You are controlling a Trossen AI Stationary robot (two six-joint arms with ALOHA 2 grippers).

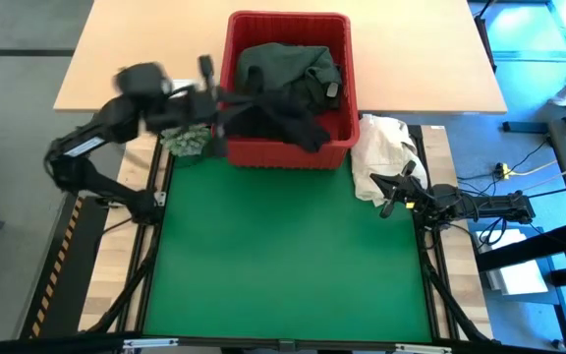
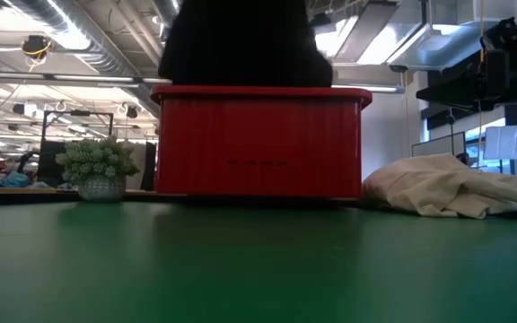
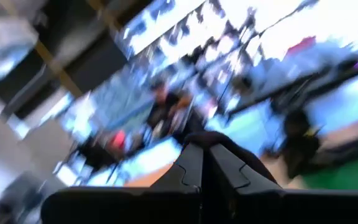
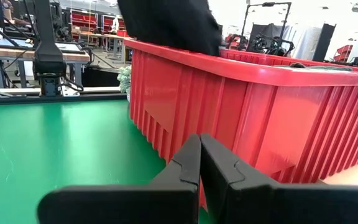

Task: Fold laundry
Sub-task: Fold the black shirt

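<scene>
A red plastic basket (image 1: 288,152) stands at the far middle of the green mat. In it lie a dark green garment (image 1: 288,64) and a black garment (image 1: 278,123). My left gripper (image 1: 219,98) is raised over the basket's left rim and shut on the black garment. The garment rises above the rim in the low view (image 2: 240,40) and the right wrist view (image 4: 166,22). My right gripper (image 1: 393,192) waits shut at the mat's right edge, holding nothing. My left gripper is shut on a bunch of the black garment (image 3: 229,146) at its fingertips; blur hides which part and how many layers. The fingers lie about level, coming from the basket's left side. The garment is drawn up above the rim, its lower part (image 1: 303,133) still in the basket.
A cream-white cloth heap (image 1: 381,157) lies right of the basket, beside my right gripper. A small potted plant (image 1: 187,143) stands left of the basket, under my left arm. The green mat (image 1: 283,256) lies open in front of the basket.
</scene>
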